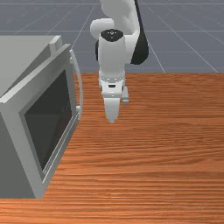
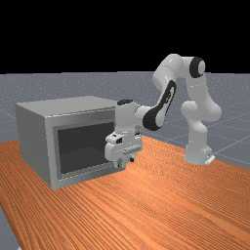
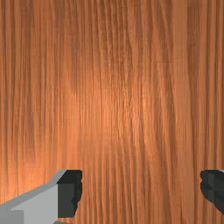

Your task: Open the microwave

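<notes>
With the end effector's (image 1: 112, 120) fingers apart, I'd straddle the handle (image 1: 81, 85) squarely before squeezing, tips clear of the door (image 1: 49, 118).

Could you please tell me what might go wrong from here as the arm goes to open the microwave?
The open fingers are not yet around the slim handle, so closing now would probably miss it. On approach, they could bump the handle and push the door rather than grip.
</notes>
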